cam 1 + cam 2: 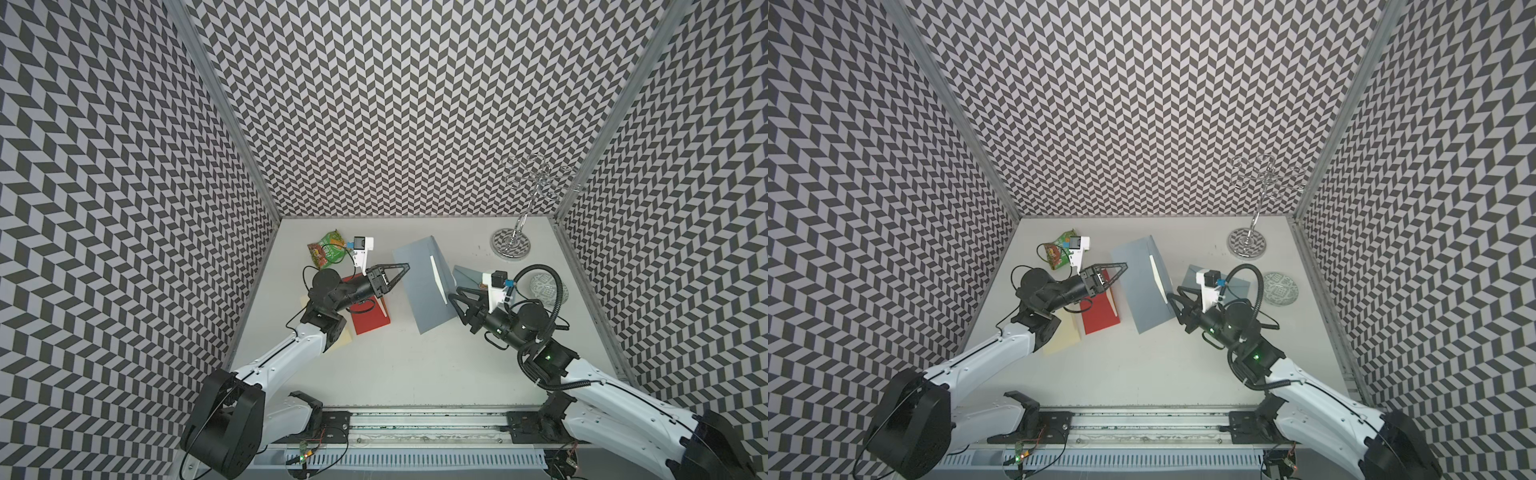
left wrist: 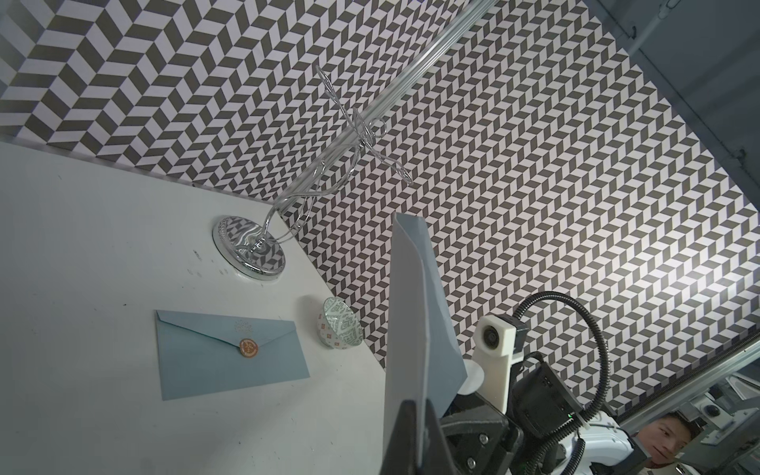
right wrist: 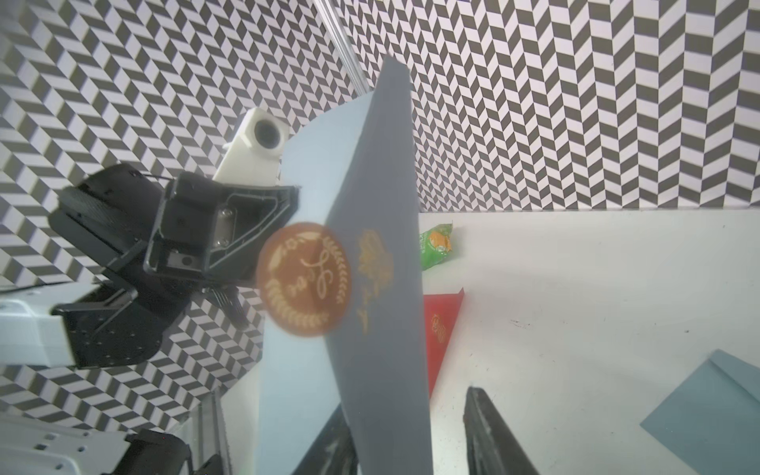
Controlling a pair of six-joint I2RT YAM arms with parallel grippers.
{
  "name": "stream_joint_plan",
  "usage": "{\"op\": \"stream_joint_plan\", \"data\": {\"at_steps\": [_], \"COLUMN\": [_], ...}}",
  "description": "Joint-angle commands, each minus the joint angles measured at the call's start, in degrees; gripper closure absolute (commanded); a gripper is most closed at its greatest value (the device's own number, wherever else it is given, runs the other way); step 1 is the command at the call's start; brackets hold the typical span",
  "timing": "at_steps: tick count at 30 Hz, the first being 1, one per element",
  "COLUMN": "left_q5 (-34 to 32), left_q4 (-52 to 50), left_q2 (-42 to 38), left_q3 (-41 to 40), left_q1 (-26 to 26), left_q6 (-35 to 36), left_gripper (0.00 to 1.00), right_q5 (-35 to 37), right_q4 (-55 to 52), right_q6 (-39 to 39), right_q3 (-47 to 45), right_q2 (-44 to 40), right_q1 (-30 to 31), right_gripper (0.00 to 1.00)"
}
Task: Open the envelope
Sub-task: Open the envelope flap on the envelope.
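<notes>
A grey-blue envelope point(image 1: 419, 291) point(image 1: 1142, 291) hangs tilted above the middle of the table. My left gripper point(image 1: 405, 266) point(image 1: 1123, 264) point(image 2: 415, 411) is shut on its left edge. The flap point(image 3: 382, 288) stands lifted away from the paler body point(image 3: 296, 390), and a round brown seal sticker point(image 3: 304, 279) still sits at the flap's tip. My right gripper point(image 1: 451, 297) point(image 1: 1171, 296) point(image 3: 407, 403) is at the envelope's right side with the flap between its fingers. One finger touches the flap, the other finger point(image 3: 489, 432) stands clear of it, so the jaws are open.
On the table lie a sealed light-blue envelope point(image 2: 230, 357) point(image 1: 467, 274), a red envelope point(image 1: 370, 320), a beige one point(image 1: 1063, 336) under the left arm, a green snack bag point(image 1: 328, 249), a patterned bowl point(image 1: 544, 286) and a chrome wire stand point(image 1: 513, 245) at the back right.
</notes>
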Motion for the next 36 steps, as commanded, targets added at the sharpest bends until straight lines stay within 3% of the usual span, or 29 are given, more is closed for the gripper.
{"op": "stream_joint_plan", "data": {"at_steps": [1, 11, 18, 36], "left_q5": [1.0, 1.7, 1.7, 1.0], "left_q4": [3.1, 7.9, 5.7, 2.4], "left_q2": [0.0, 0.2, -1.0, -0.9], "left_q3": [0.6, -0.9, -0.8, -0.2], "left_q1": [0.1, 0.1, 0.2, 0.3], "left_q6": [-0.6, -3.6, -1.7, 0.3], "left_gripper": [1.00, 1.00, 1.00, 1.00], "right_q5": [-7.1, -19.8, -23.7, -25.2], "right_q4": [7.2, 15.1, 14.3, 15.9], "right_q6": [4.8, 10.9, 11.3, 13.9], "right_q3": [-1.8, -2.1, 0.5, -0.9], "right_q2": [-0.9, 2.6, 5.0, 3.0], "right_q1": [-2.6, -5.0, -5.5, -5.5], "right_gripper": [0.63, 0.65, 0.79, 0.99]}}
